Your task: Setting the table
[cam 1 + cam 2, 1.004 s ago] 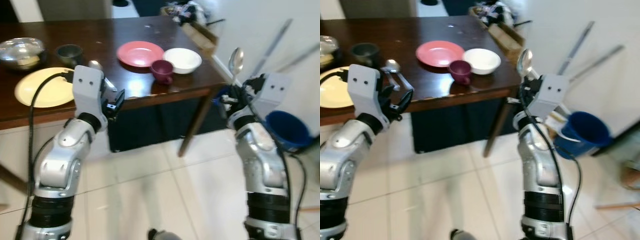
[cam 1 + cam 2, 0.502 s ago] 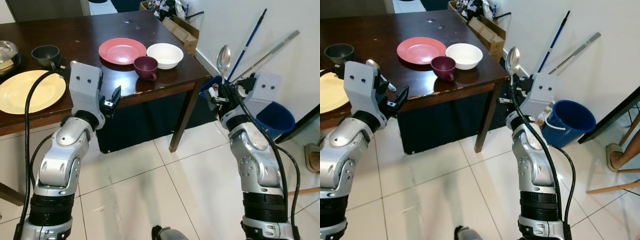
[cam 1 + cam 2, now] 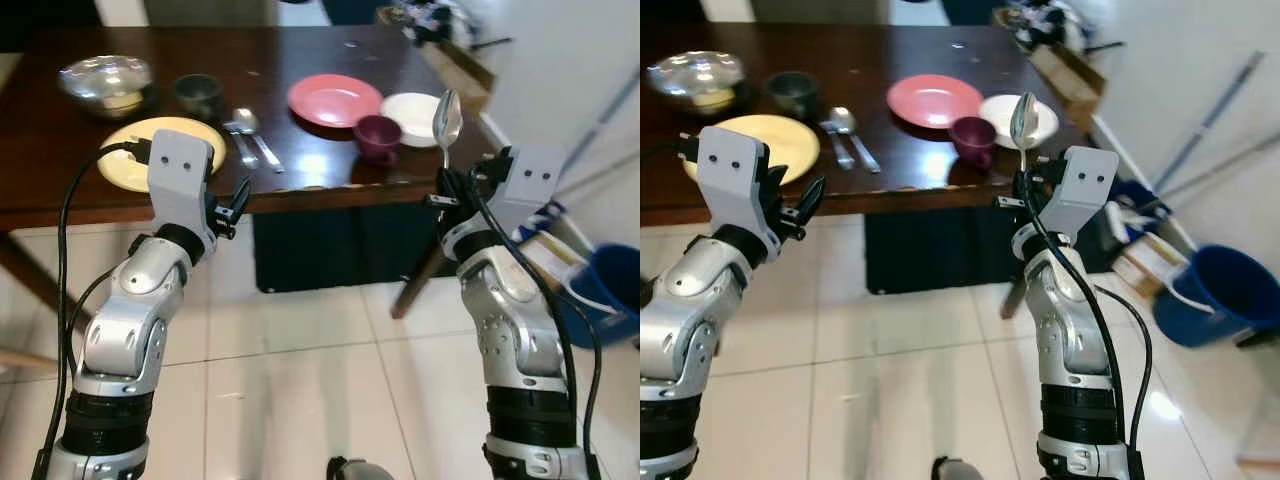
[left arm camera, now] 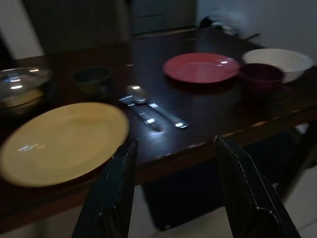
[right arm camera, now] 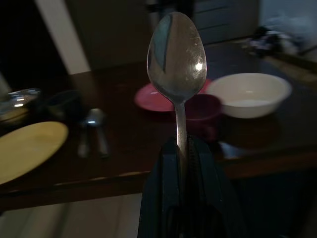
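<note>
Both head views look forward and down from above the arms onto the counter, which lies just ahead of each hand. Each wrist camera looks low along its own fingers across the same counter top, sharing the yellow plate and red plate.

view swung left, table centred
</note>
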Controlling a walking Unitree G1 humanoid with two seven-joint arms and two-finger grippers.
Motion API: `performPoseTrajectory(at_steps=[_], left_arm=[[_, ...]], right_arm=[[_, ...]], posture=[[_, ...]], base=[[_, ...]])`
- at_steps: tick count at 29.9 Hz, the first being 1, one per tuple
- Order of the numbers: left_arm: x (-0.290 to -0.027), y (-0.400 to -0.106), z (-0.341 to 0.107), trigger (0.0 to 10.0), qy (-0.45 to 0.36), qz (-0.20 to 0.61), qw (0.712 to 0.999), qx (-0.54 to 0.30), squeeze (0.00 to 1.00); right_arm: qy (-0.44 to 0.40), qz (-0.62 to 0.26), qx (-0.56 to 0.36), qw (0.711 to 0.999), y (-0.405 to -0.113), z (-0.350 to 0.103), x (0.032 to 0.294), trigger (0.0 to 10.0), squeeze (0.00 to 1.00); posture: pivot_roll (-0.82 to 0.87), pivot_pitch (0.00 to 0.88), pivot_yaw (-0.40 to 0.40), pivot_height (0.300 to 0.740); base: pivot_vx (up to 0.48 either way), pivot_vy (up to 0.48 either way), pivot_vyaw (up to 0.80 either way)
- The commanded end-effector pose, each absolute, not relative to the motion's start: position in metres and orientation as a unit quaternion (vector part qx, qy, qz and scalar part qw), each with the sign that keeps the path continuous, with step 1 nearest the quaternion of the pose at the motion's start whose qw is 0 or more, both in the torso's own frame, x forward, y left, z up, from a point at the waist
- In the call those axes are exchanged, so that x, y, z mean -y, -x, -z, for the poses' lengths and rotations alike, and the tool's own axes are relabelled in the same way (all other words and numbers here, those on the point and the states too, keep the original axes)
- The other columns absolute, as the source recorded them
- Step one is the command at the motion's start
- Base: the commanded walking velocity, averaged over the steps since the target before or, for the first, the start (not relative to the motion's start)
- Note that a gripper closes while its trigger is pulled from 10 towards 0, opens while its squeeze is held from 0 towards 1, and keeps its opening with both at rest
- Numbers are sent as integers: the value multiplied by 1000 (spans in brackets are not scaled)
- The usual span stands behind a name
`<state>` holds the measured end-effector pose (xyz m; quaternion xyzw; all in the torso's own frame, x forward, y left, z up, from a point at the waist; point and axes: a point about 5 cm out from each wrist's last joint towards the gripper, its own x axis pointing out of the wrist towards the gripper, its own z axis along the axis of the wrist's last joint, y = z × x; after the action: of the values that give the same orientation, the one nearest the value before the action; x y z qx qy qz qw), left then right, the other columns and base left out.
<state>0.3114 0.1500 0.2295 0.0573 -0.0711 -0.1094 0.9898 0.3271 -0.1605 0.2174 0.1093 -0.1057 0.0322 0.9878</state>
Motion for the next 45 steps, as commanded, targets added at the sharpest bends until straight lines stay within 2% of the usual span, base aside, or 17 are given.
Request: performPoseTrajectory(at_steps=[1,7,45], left_arm=[[-144,-309,-226,10000,-65,125,988,68,0],[-140,-309,-227,10000,-67,134,986,78,0],[-133,-311,-232,10000,-80,161,978,100,0]], right_arm=[[-112,-27,112,987,-326,-220,163,10000,0],[-121,-19,118,985,-327,-221,166,10000,0],[-119,-2,121,985,-326,-220,171,10000,0]], posture=[[-66,52,-3,740],[-70,49,2,740],[-74,49,13,740]], base=[[0,0,763],[0,0,127],[466,0,0]])
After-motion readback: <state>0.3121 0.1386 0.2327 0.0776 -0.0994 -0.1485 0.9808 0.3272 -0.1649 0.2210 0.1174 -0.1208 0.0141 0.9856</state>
